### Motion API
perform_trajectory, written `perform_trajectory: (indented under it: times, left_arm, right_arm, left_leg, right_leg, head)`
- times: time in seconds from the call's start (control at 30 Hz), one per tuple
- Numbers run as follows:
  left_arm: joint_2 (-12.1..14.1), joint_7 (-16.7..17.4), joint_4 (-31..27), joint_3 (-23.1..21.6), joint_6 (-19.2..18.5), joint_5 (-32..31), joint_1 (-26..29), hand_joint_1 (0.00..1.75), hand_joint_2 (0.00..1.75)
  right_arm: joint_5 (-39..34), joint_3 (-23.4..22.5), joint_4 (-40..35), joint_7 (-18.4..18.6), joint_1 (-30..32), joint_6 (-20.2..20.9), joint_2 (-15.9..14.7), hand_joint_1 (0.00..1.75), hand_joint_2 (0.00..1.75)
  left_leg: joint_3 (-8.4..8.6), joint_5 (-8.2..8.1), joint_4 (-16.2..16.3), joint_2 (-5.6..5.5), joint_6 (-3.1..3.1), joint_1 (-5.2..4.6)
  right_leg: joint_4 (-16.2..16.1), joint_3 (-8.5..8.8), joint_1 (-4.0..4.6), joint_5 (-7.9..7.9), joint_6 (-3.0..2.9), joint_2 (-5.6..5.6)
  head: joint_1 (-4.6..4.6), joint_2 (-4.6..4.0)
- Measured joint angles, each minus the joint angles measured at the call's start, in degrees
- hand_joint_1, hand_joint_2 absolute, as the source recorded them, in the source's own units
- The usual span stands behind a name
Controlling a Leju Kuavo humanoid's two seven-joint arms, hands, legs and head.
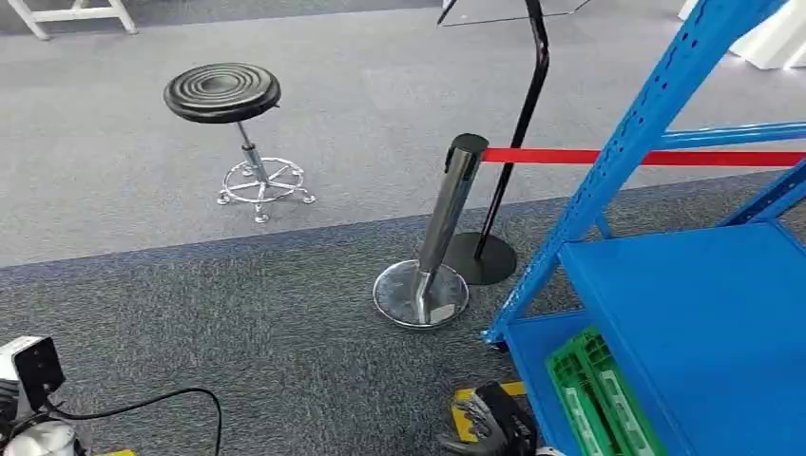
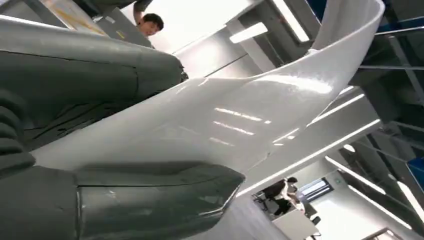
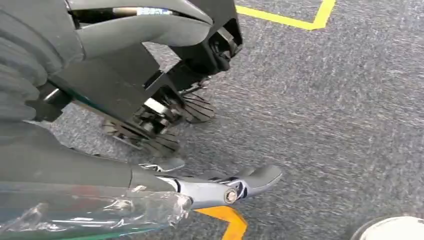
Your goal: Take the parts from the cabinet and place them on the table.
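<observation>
The head view looks down on grey carpet (image 1: 314, 313). The blue cabinet (image 1: 703, 313), an open metal rack, fills the right side of the frame, its broad shelf bare where it shows. A green crate (image 1: 594, 399) sits on the lower level at the bottom right, partly under that shelf. Just left of the cabinet's front upright stands a chrome barrier post (image 1: 442, 228) on a round base. A red belt (image 1: 570, 157) runs from its top to the right, behind the rack. A black stand (image 1: 518, 142) with a thin bent pole rises right behind the post. A black round stool (image 1: 223, 92) on a chrome foot stands well apart in the upper left.

In the left wrist view, the left hand (image 2: 75, 85) grips a white curved part (image 2: 240, 115). This glossy shell sweeps from the lower left to the upper right of the frame. Grey fingers press on it from above and the thick thumb (image 2: 150, 200) lies against it from below. Ceiling lights show behind it.

The right hand (image 1: 487, 425) sits at the bottom edge of the head view, just left of the cabinet's lower corner, its dark fingers pointing down toward the floor. In the right wrist view this hand (image 3: 75, 45) hangs over the carpet near a yellow floor line (image 3: 290, 20). Crinkled clear film (image 3: 110, 212) lies beside it at the lower left. The hand holds neither that film nor anything else.
</observation>
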Motion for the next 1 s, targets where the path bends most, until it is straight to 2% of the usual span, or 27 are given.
perform_trajectory:
  times: [0.03,0.07,0.1,0.13,0.2,0.23,0.27,0.3,0.33,0.4,0.43,0.47,0.5,0.53,0.57,0.6,0.83,0.87,0.9,0.93,0.97,1.0]
  left_arm:
    - [0.0,0.0,0.0,0.0,0.0,0.0,0.0,1.75,1.75]
    - [0.0,0.0,0.0,0.2,0.0,0.0,0.1,1.75,1.75]
    - [0.0,0.0,0.0,0.3,0.0,0.0,0.1,1.75,1.75]
    - [0.0,0.0,0.0,0.4,0.0,0.0,0.1,1.75,1.75]
    - [-0.1,0.0,0.0,0.4,0.0,0.0,0.1,1.75,1.75]
    - [-0.1,0.0,0.0,0.4,0.0,0.0,0.1,1.75,1.75]
    - [0.0,0.0,-0.1,0.4,0.0,0.0,0.1,1.75,1.75]
    - [0.0,0.0,-0.1,0.4,0.0,-0.1,0.1,1.75,1.75]
    - [0.0,0.0,-0.1,0.4,0.0,-0.1,0.1,1.75,1.75]
    - [0.0,0.0,-0.1,0.4,0.0,-0.2,0.1,1.75,1.75]
    - [0.1,0.0,-0.2,0.4,0.0,-0.2,0.1,1.75,1.75]
    - [0.1,0.0,-0.3,0.4,0.0,-0.2,0.1,1.75,1.75]
    - [0.0,0.0,-0.5,0.4,0.0,-0.2,0.1,1.75,1.75]
    - [0.0,0.0,-0.5,0.3,0.0,-0.2,0.0,1.75,1.75]
    - [0.0,0.0,-0.5,0.3,0.0,-0.2,0.0,1.75,1.75]
    - [0.0,0.0,-0.5,0.3,0.0,-0.2,0.1,1.75,1.75]
    - [0.0,0.0,-0.5,0.3,0.0,-0.2,0.0,1.75,1.75]
    - [0.0,0.0,-0.5,0.3,0.0,-0.2,0.0,1.75,1.75]
    - [0.0,0.0,-0.5,0.3,0.0,-0.2,0.0,1.75,1.75]
    - [0.0,0.0,-0.6,0.3,0.0,-0.2,0.1,1.75,1.75]
    - [0.0,0.0,-0.6,0.3,0.0,-0.2,0.0,1.75,1.75]
    - [0.0,0.0,-0.6,0.3,0.0,-0.3,0.1,1.75,1.75]
  right_arm:
    - [0.0,0.0,0.0,0.0,0.1,0.0,0.0,0.00,1.75]
    - [0.0,0.0,0.0,0.1,0.2,0.0,0.0,0.00,1.75]
    - [0.0,0.0,0.0,0.1,0.2,-0.1,0.0,0.00,1.75]
    - [0.0,0.0,0.0,0.1,0.2,-0.2,0.0,0.00,1.75]
    - [0.0,0.0,0.0,0.0,0.2,-0.3,0.0,0.00,1.75]
    - [0.0,0.0,0.0,0.0,0.0,-0.5,0.0,0.00,1.75]
    - [0.0,0.0,0.0,-0.1,-0.2,-0.5,0.0,0.00,1.75]
    - [0.1,0.1,0.0,-0.2,-0.2,-0.5,0.0,0.00,1.75]
    - [0.1,0.1,0.0,-0.1,-0.2,-0.5,0.0,0.00,1.75]
    - [0.0,0.1,0.0,-0.1,-0.2,-0.5,0.0,0.00,1.75]
    - [0.0,0.1,0.0,-0.1,-0.2,-0.5,0.3,0.00,1.75]
    - [0.0,0.1,0.0,-0.1,-0.3,-0.5,0.3,0.00,1.75]
    - [0.0,0.1,0.0,-0.1,-0.2,-0.5,0.4,0.00,1.75]
    - [0.0,0.1,0.0,-0.1,-0.3,-0.6,0.4,0.00,1.75]
    - [0.0,0.1,0.0,-0.1,-0.3,-0.7,0.4,0.00,1.75]
    - [0.1,0.1,0.0,0.0,-0.2,-0.7,0.4,0.00,1.75]
    - [0.1,0.2,0.0,0.0,-0.2,-0.8,0.3,0.00,1.75]
    - [0.1,0.3,0.0,0.0,-0.2,-0.8,0.4,0.00,1.75]
    - [0.1,0.3,0.0,0.0,-0.2,-0.8,0.4,0.00,1.75]
    - [0.2,0.4,0.0,0.0,-0.2,-0.8,0.4,0.00,1.75]
    - [0.2,0.4,0.0,-0.1,-0.2,-0.9,0.4,0.00,1.75]
    - [0.4,0.4,0.0,0.0,-0.2,-1.1,0.4,0.00,1.75]
  left_leg:
    - [-0.06,-0.01,0.0,-0.18,0.00,-0.02]
    - [-0.07,-0.01,0.0,-0.34,-0.01,-0.02]
    - [-0.02,-0.06,0.0,-0.60,-0.08,0.00]
    - [0.01,-0.11,0.1,-1.03,-0.18,0.04]
    - [0.16,-0.30,0.2,-1.36,-0.57,0.13]
    - [0.08,-0.33,0.3,-1.70,-0.87,-0.09]
    - [-0.31,-0.43,0.8,-2.05,-1.17,-0.25]
    - [-0.49,-0.46,0.9,-2.07,-1.09,-0.26]
    - [-0.53,-0.16,0.9,-2.06,-0.31,-0.25]
    - [-0.45,-0.29,0.9,-1.97,-0.13,-0.19]
    - [-0.39,-0.35,0.9,-1.98,-0.17,-0.29]
    - [-0.09,0.09,-0.1,-1.95,0.38,-0.52]
    - [0.54,0.70,-1.2,-1.80,0.42,-0.46]
    - [0.54,0.89,-1.4,-1.78,-0.78,-0.40]
    - [0.51,0.68,-1.4,-1.77,-1.72,-0.23]
    - [0.51,0.69,-1.4,-1.77,-1.91,-0.18]
    - [0.41,0.63,-1.2,-1.74,-2.08,-0.17]
    - [0.24,0.39,-0.7,-1.73,-1.72,-0.36]
    - [0.15,0.34,-0.6,-1.73,-1.04,-0.38]
    - [0.28,0.62,-1.0,-1.70,-1.17,-0.34]
    - [0.18,0.62,-1.0,-1.71,-2.50,-0.11]
    - [0.13,0.71,-1.0,-1.71,-2.27,-0.14]
  right_leg:
    - [4.2,-2.14,0.00,-1.45,0.16,0.00]
    - [6.4,-3.41,0.01,-1.64,0.28,0.00]
    - [5.4,-3.08,-0.01,-0.19,0.33,0.00]
    - [2.0,-1.55,-0.04,2.10,0.29,0.03]
    - [-8.7,3.79,-0.11,7.23,0.09,0.29]
    - [-10.8,4.93,-0.05,6.19,-0.13,0.74]
    - [-11.5,5.62,-0.13,6.46,-0.63,0.92]
    - [-11.7,5.38,-0.23,6.77,-0.58,0.83]
    - [-11.6,5.34,-0.13,6.78,-0.54,0.85]
    - [-11.7,5.37,-0.12,6.85,-0.58,1.05]
    - [-11.9,5.42,-0.41,7.04,-0.25,1.11]
    - [-12.8,5.74,-0.47,7.37,-0.26,1.17]
    - [-12.7,5.93,-0.09,7.32,-1.14,1.22]
    - [-12.9,5.90,-0.05,7.45,-1.60,1.18]
    - [-12.9,5.78,-0.03,7.49,-1.57,1.16]
    - [-12.8,5.82,0.03,7.45,-1.58,1.14]
    - [-12.8,5.89,0.03,7.45,-1.54,1.15]
    - [-13.2,6.00,-0.28,7.61,-1.24,1.20]
    - [-13.1,5.97,-0.28,7.64,-0.89,1.19]
    - [-12.9,5.96,0.02,7.51,-0.96,1.17]
    - [-12.9,5.83,0.08,7.58,-1.83,1.19]
    - [-12.8,5.82,0.08,7.48,-1.66,1.16]
  head:
    - [0.06,0.00]
    - [0.06,0.00]
    - [0.06,0.00]
    - [0.04,0.00]
    - [0.11,0.00]
    - [0.08,0.00]
    - [0.04,0.00]
    - [0.00,0.00]
    - [0.06,0.00]
    - [0.02,0.00]
    - [0.13,0.00]
    - [-0.16,0.00]
    - [-0.31,0.00]
    - [-0.29,0.00]
    - [-0.35,0.00]
    - [-0.33,0.00]
    - [-0.26,0.00]
    - [-0.26,0.00]
    - [-0.37,0.00]
    - [-0.31,0.00]
    - [-0.22,0.00]
    - [-0.24,0.00]
